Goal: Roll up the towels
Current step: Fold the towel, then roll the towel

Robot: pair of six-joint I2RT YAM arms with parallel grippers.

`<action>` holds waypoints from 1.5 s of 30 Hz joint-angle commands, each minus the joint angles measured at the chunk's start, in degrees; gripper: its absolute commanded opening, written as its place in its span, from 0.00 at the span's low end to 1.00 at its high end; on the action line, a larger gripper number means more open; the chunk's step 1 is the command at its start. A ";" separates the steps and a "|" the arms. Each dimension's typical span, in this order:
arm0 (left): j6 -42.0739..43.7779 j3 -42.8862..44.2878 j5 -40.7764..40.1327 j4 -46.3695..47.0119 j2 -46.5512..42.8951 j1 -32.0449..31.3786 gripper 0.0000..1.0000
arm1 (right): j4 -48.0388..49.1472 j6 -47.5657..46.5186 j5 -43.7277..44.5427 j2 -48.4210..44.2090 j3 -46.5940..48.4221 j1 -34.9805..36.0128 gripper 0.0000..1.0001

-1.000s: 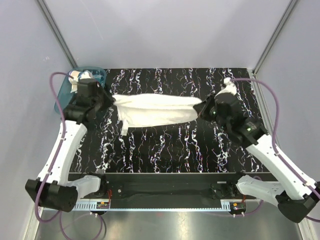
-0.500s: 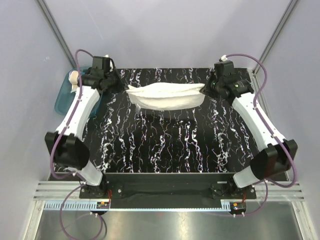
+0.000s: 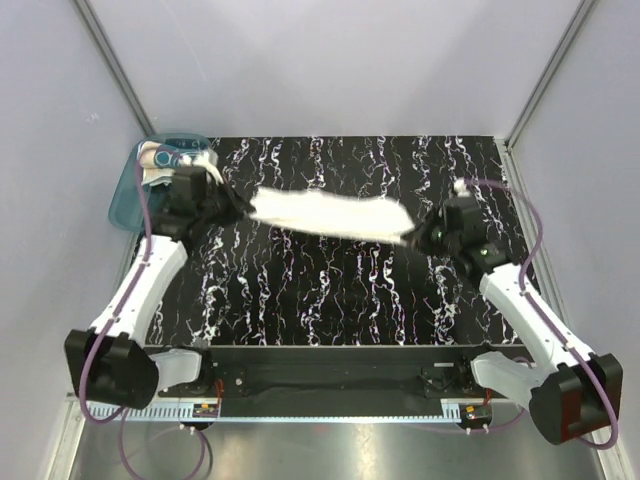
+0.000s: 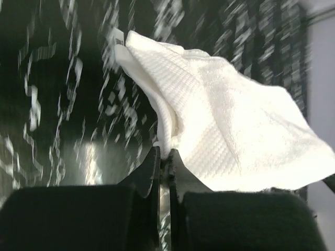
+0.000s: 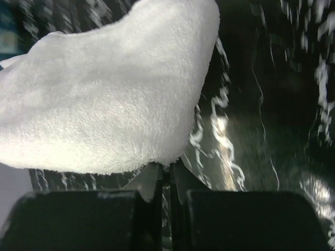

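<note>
The white terry towel (image 3: 330,213) hangs stretched in the air between both arms, above the far half of the black marbled table (image 3: 330,290). My left gripper (image 3: 243,206) is shut on its left end; the wrist view shows the towel (image 4: 220,120) pinched at the left gripper's (image 4: 164,157) tips. My right gripper (image 3: 412,237) is shut on the right end, where the towel (image 5: 115,89) bulges over the right gripper's (image 5: 166,170) tips. A cream-tan towel with a teal pattern (image 3: 165,158) lies in the tub at far left.
A translucent teal tub (image 3: 127,190) sits at the table's far left corner, just behind the left arm. Pale walls and metal frame posts close in the back and sides.
Both grippers have pulled back toward the near side and dropped lower, carrying the stretched towel with them. It now hangs slanted, its right end nearer than its left.
</note>
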 commanded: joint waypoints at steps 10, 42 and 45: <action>-5.28 -14.91 -11.19 -2.45 4.99 5.07 0.75 | -8.66 10.61 7.03 -4.13 -11.88 7.13 0.86; -0.89 7.33 -36.74 -2.46 17.11 -51.44 0.76 | 7.76 9.02 5.02 16.80 -14.06 8.80 0.40; -0.36 6.73 -38.35 -0.18 16.93 -54.00 0.76 | 3.12 8.67 7.11 11.96 -12.05 8.80 0.50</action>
